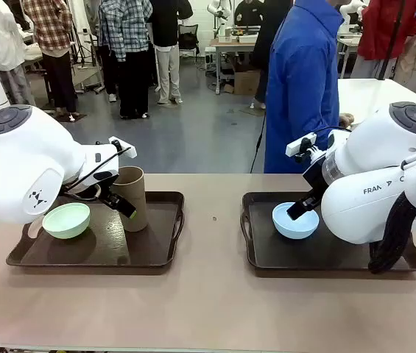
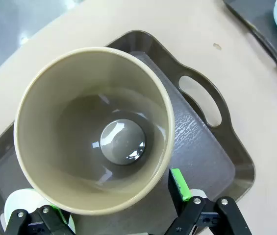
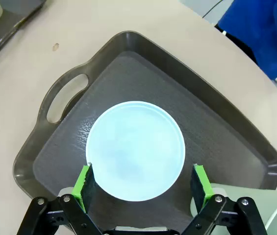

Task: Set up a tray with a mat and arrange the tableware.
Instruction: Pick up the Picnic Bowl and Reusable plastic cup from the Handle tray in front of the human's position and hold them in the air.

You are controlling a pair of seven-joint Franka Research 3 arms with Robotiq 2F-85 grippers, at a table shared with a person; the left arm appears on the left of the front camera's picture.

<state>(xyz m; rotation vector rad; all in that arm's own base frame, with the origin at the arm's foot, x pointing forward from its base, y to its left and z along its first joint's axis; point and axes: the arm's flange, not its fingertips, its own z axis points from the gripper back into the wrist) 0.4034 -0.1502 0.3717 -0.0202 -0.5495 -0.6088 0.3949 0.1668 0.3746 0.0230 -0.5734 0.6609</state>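
We looked across a beige table [image 1: 208, 309] in a busy workshop, with a person [image 1: 303, 88] in a blue coat standing at its far side. On the left tray [image 1: 90, 263] sat the pale green bowl [image 1: 66, 220] and, just right of it, the upright brown cup [image 1: 131, 197]. The left gripper [image 1: 123, 200] was down at that cup. On the right tray [image 1: 325, 268] lay the light blue bowl [image 1: 295, 221], with the right gripper [image 1: 302, 207] just above it.

From the left wrist we peered straight down into the brown cup [image 2: 94, 127], which stood on the bare floor of the tray. The left gripper [image 2: 116, 198] had its jaws spread wide on either side of the rim. We could not tell whether the pads touched it.

From the right wrist the light blue bowl [image 3: 136, 149] rested on the right tray's bare floor, between the widely parted fingers of the right gripper [image 3: 142, 181], which held nothing. What seemed to be the pale green cup [image 3: 246, 200] lay close by, at the near edge of the picture.

We judged the task nearly finished. Each tray carried a bowl and a cup, so only final placement and clearing the arms remained.
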